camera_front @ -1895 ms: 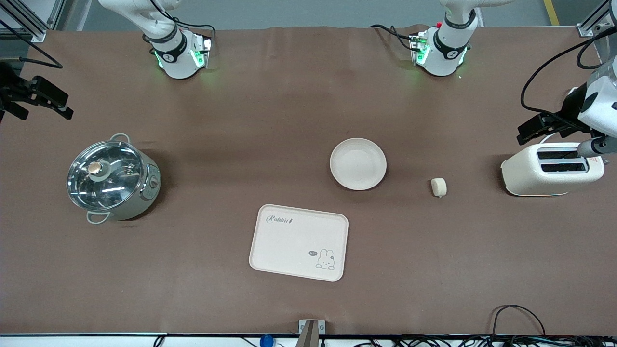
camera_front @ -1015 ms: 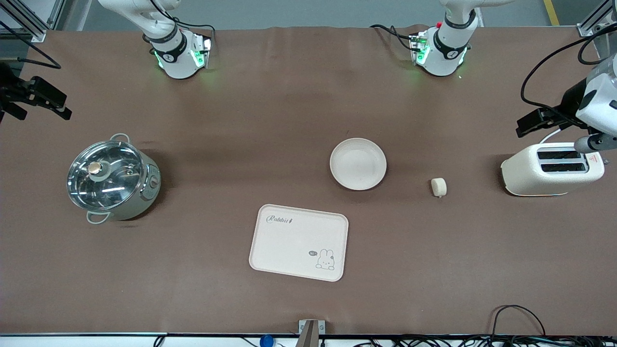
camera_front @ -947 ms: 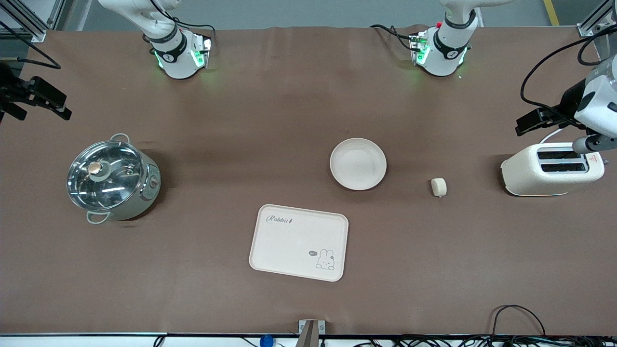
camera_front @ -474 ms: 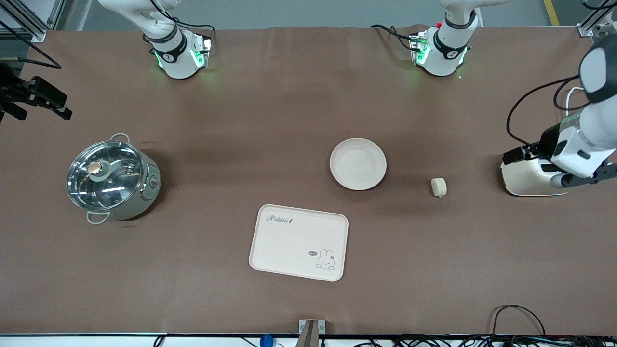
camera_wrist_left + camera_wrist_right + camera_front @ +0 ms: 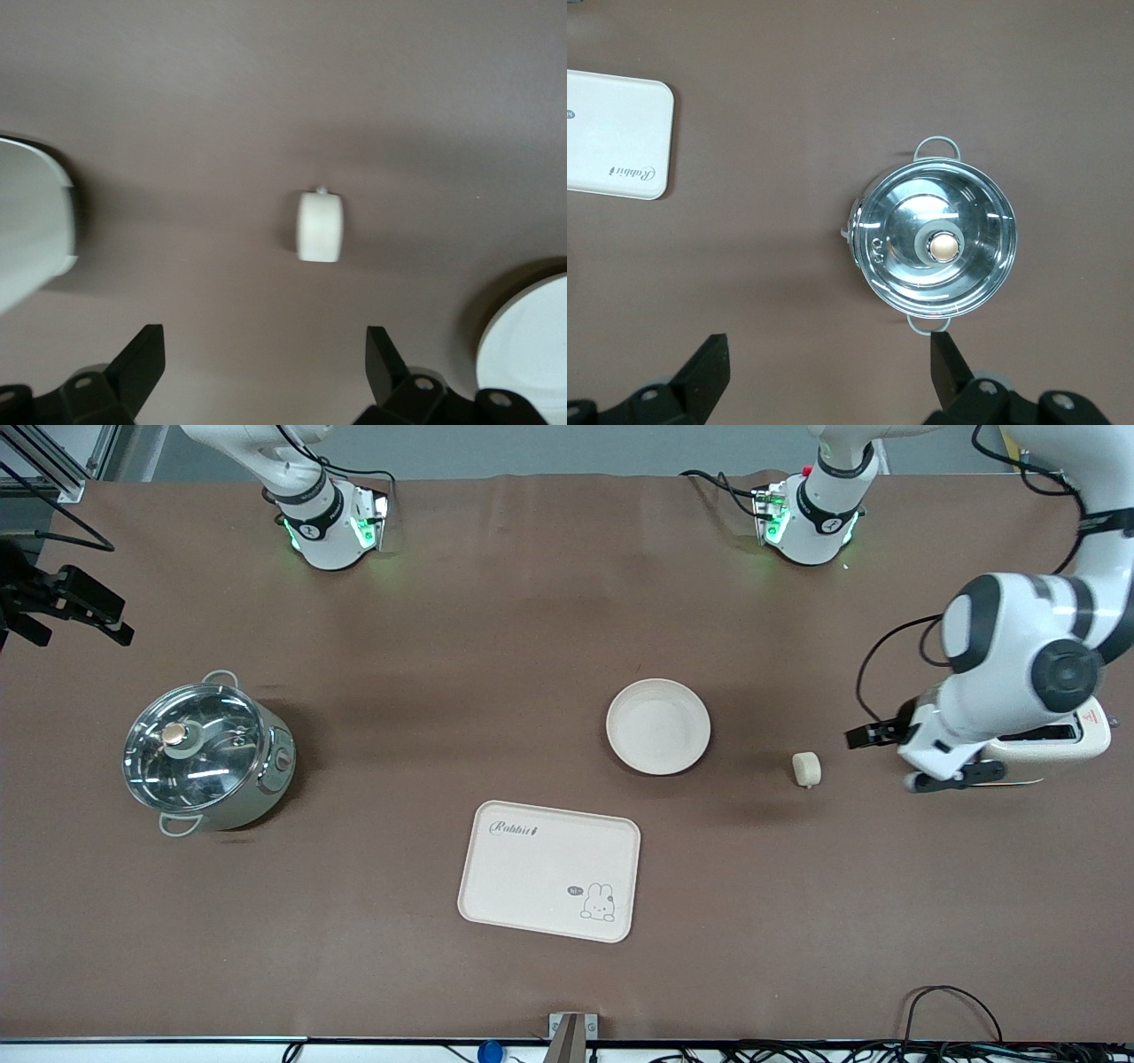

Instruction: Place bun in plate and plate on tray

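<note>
The small cream bun (image 5: pixel 806 769) lies on the brown table, between the plate and the toaster. The round cream plate (image 5: pixel 658 726) sits empty beside it, toward the right arm's end. The "Rabbit" tray (image 5: pixel 532 868) lies empty, nearer the front camera than the plate. My left gripper (image 5: pixel 880 763) is open and empty, over the table between the bun and the toaster. In the left wrist view the bun (image 5: pixel 319 227) lies ahead of the open left gripper (image 5: pixel 263 354), with the plate's rim (image 5: pixel 523 345) at the edge. My right gripper (image 5: pixel 120 624) waits open, high over the right arm's end of the table.
A steel pot with a glass lid (image 5: pixel 205 753) stands at the right arm's end; it also shows in the right wrist view (image 5: pixel 939 248), with the tray's corner (image 5: pixel 616 133). A cream toaster (image 5: pixel 1085 735) sits at the left arm's end, mostly hidden under the left arm.
My left arm has come almost straight down, but the gripper is still well above the table. The right arm, bun, plate and tray have not moved.
</note>
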Available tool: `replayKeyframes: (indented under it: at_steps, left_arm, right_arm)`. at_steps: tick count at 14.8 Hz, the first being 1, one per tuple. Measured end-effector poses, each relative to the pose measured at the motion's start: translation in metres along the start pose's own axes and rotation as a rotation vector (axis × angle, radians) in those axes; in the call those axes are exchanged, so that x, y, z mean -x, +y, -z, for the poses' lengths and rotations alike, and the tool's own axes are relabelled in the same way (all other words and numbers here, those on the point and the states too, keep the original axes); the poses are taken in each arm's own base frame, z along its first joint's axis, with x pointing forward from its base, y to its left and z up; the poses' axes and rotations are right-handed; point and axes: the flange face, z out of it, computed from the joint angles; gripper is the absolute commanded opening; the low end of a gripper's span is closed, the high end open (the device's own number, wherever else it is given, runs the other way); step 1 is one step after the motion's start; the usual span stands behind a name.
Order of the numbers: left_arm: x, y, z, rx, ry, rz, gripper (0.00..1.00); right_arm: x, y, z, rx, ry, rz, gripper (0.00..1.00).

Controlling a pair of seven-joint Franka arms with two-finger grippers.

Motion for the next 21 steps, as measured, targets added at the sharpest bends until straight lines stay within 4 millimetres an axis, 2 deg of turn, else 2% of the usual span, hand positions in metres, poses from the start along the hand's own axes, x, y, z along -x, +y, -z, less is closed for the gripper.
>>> replayKeyframes:
  at_steps: [1,3,5,8,12,15,17,20,21]
  left_arm:
    - [0.000,0.010,-0.014,0.001,-0.002,0.004,1.00]
    - [-0.004,0.016,-0.043,0.008,-0.002,0.015,1.00]
    - [-0.008,0.014,-0.073,0.024,0.018,0.022,1.00]
    - [0.000,0.011,-0.115,0.042,0.050,0.025,1.00]
    - [0.000,0.011,-0.132,0.053,0.068,0.027,0.97]
    - [-0.001,0.011,-0.140,0.057,0.070,0.028,0.84]
    - [-0.002,0.012,-0.146,0.060,0.072,0.028,0.64]
    - [-0.003,0.012,-0.149,0.063,0.077,0.028,0.41]
    - [-0.003,0.012,-0.149,0.063,0.078,0.028,0.37]
  right_arm:
    - [0.000,0.000,0.000,0.000,0.000,0.001,1.00]
    - [0.000,-0.001,0.000,0.000,0.000,0.001,1.00]
    - [0.000,-0.001,0.000,0.000,0.000,0.001,1.00]
    - [0.000,-0.001,0.000,0.000,0.000,0.001,1.00]
    - [0.000,-0.001,0.000,0.000,0.000,0.001,1.00]
    - [0.000,-0.001,0.000,0.000,0.000,0.001,1.00]
    - [0.000,-0.001,0.000,0.000,0.000,0.001,1.00]
    - [0.000,-0.001,0.000,0.000,0.000,0.001,1.00]
    - [0.000,-0.001,0.000,0.000,0.000,0.001,1.00]
